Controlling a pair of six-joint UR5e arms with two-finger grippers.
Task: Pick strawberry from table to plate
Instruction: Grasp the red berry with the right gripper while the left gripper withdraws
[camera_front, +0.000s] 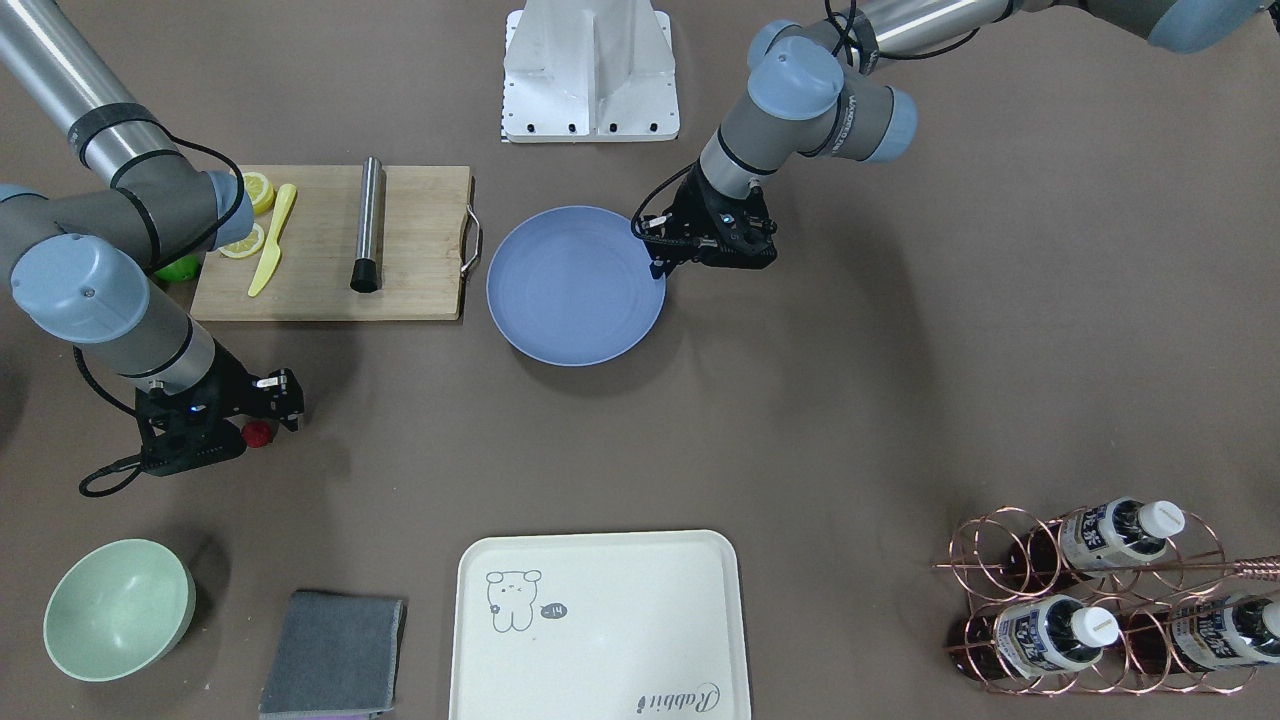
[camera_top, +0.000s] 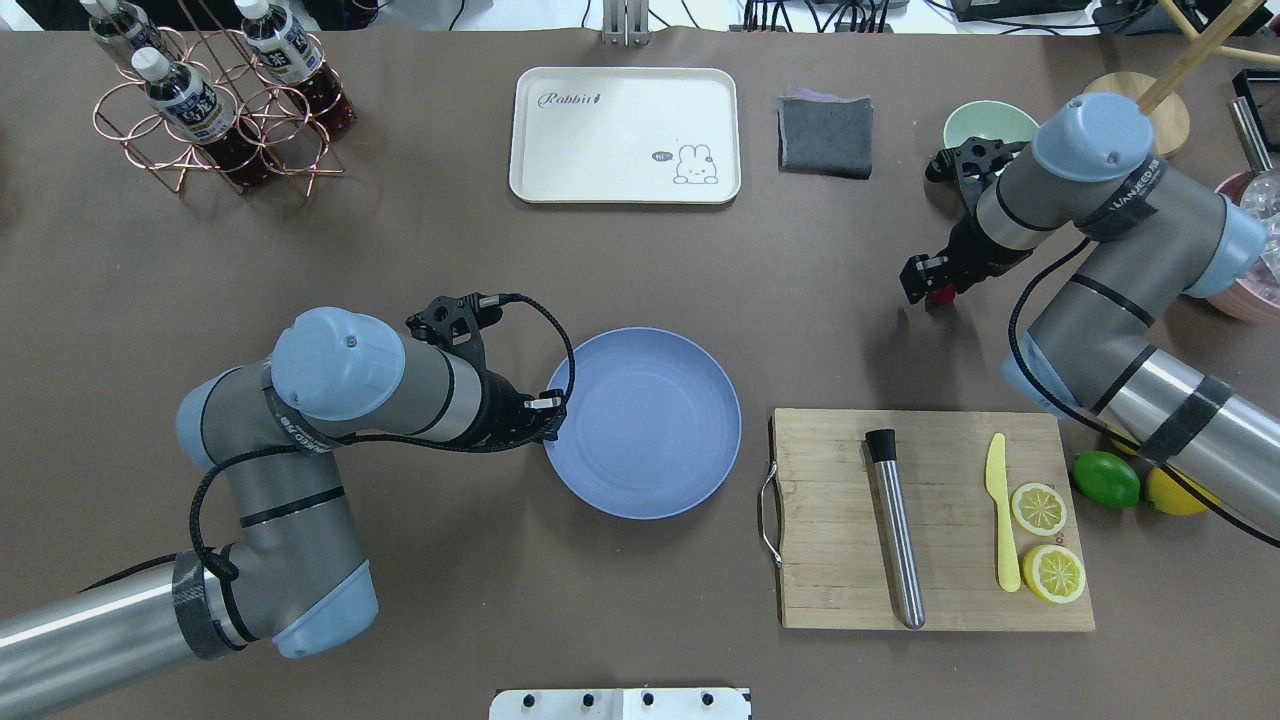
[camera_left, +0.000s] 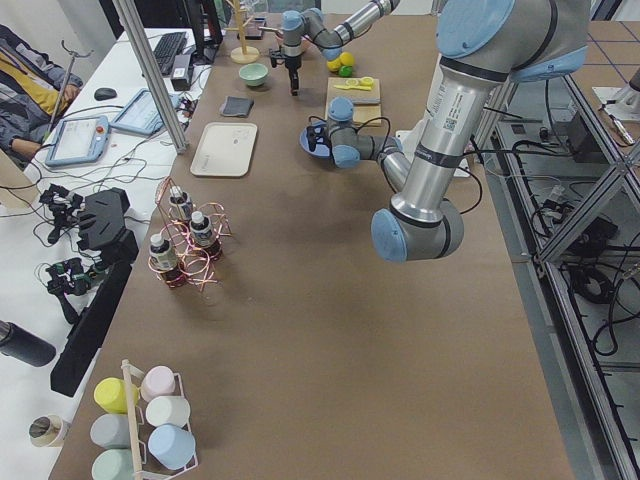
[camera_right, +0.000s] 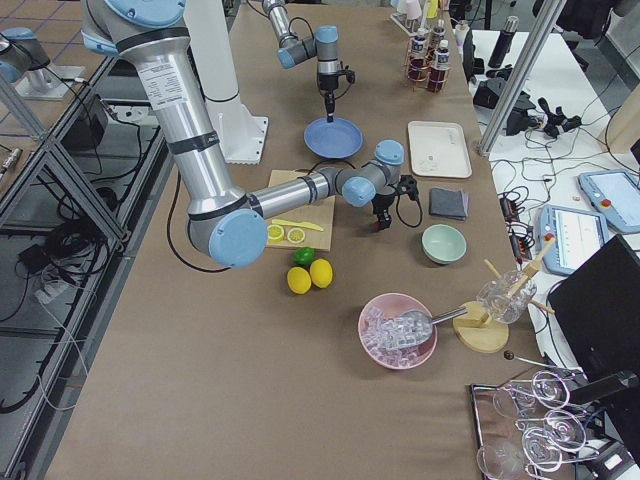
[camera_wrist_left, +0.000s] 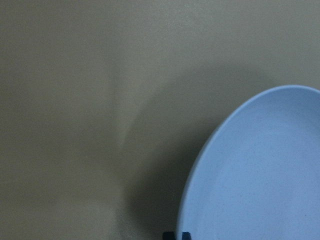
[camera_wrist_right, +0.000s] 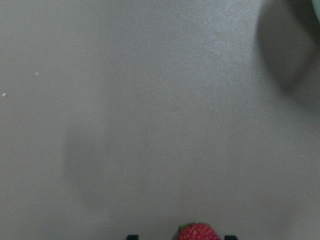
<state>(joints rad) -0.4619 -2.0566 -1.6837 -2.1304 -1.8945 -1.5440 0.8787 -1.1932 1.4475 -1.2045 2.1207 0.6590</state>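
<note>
The small red strawberry sits low at my right gripper. The right wrist view shows the strawberry at the bottom edge between the two fingertips, nearer one of them, with a gap on the other side, so the gripper is open. The berry rests on the table. The blue-grey plate lies empty mid-table. My left gripper holds the plate's rim.
A wooden cutting board with a metal cylinder, yellow knife and lemon slices lies beside the plate. A lime, mint bowl, grey cloth, cream tray and bottle rack stand around.
</note>
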